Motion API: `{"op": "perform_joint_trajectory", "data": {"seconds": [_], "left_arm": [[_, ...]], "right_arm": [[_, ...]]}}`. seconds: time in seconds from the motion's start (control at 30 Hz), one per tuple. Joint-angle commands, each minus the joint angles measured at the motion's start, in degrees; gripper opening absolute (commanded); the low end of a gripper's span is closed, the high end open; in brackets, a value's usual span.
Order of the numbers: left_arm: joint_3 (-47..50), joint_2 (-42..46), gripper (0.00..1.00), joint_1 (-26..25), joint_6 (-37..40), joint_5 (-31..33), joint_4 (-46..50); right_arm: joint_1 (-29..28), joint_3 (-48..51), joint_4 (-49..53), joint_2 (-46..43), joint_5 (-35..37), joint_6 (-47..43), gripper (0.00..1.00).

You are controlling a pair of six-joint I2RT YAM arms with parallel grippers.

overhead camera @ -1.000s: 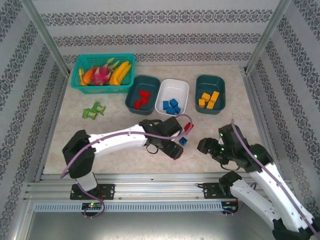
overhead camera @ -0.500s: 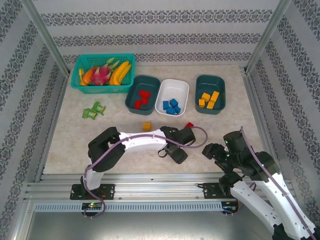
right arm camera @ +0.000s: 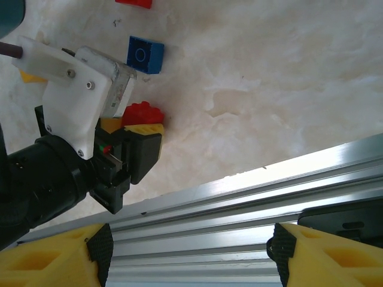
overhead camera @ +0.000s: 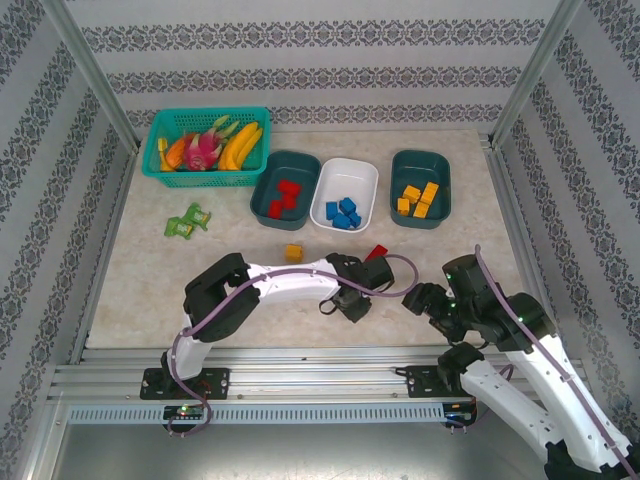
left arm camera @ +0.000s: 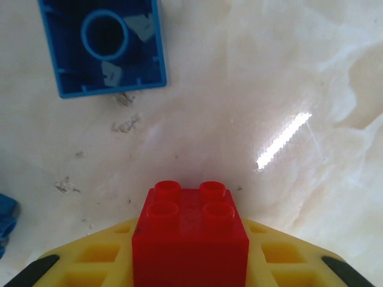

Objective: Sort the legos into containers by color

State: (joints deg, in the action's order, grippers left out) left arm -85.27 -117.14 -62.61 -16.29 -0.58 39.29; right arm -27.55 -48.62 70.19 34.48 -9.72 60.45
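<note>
Legos [overhead camera: 288, 190] here are small hard plastic blocks: light, stiff, not fragile, with glossy walls that I judge slippery. Along the far side, left to right, reds lie in the left tray [overhead camera: 300, 170], blues in the white tray [overhead camera: 357, 178] and oranges in the right tray [overhead camera: 415, 168].

The loose ones sit on the near table [overhead camera: 150, 270]. Leftmost is an orange brick [overhead camera: 293, 253], free to reach. Next, the left claw [left arm camera: 190, 257] is pinched on a red brick [left arm camera: 190, 224], its yellow fingers [left arm camera: 116, 236] against two opposite side walls, studs facing sideways. Whether the brick is off the table I cannot tell. That hold looks right: flat walls give full contact, while studs or corners would let it twist out.

Just beyond lies a blue brick [left arm camera: 105, 45], upturned with its hollow side showing. Its outer walls are the place to take it, not the thin rim. Further right is a second red brick [overhead camera: 377, 252]. Rightmost, the right claw [right arm camera: 188, 245] is spread wide and empty above the near rail [right arm camera: 251, 197].
</note>
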Motion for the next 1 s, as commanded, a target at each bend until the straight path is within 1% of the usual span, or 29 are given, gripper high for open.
{"op": "perform_joint_trajectory", "data": {"seconds": [0.0,0.07,0.17,0.3,0.4,0.53,0.67,0.77,0.97], "left_arm": [[-3.4,5.2,0.32,1.1,-2.9,2.2,3.1],[-4.3,7.8,0.32,3.3,-4.5,2.0,3.7],[-6.5,10.8,0.34,8.1,-5.9,1.1,4.9],[-10.2,11.2,0.35,14.7,-6.3,-0.4,5.6],[-13.1,9.7,0.35,19.9,-6.2,-1.3,5.5],[-17.8,5.9,0.35,26.8,-7.7,-2.1,5.2],[-24.0,-0.2,0.36,32.5,-9.8,-4.4,5.4],[-29.3,-5.7,0.36,35.6,-10.7,-5.9,6.0],[-40.2,-15.6,0.36,39.6,-11.6,-7.5,9.5]], "right_arm": [[0.7,-3.1,-1.7,1.2,1.5,-2.8,0.73],[0.7,-4.4,-4.1,2.4,1.3,-4.0,0.72],[0.8,-6.7,-11.8,5.9,-0.8,-6.4,0.72],[0.8,-10.1,-21.8,13.7,-4.1,-9.5,0.72],[1.0,-13.1,-29.5,20.3,-6.1,-11.0,0.72],[2.8,-18.3,-34.6,30.1,-9.2,-12.3,0.72],[4.8,-23.9,-36.0,39.1,-11.0,-13.3,0.71],[6.2,-27.8,-35.8,45.1,-12.3,-13.9,0.71],[7.2,-33.1,-39.0,54.2,-14.1,-12.9,0.71]]}}
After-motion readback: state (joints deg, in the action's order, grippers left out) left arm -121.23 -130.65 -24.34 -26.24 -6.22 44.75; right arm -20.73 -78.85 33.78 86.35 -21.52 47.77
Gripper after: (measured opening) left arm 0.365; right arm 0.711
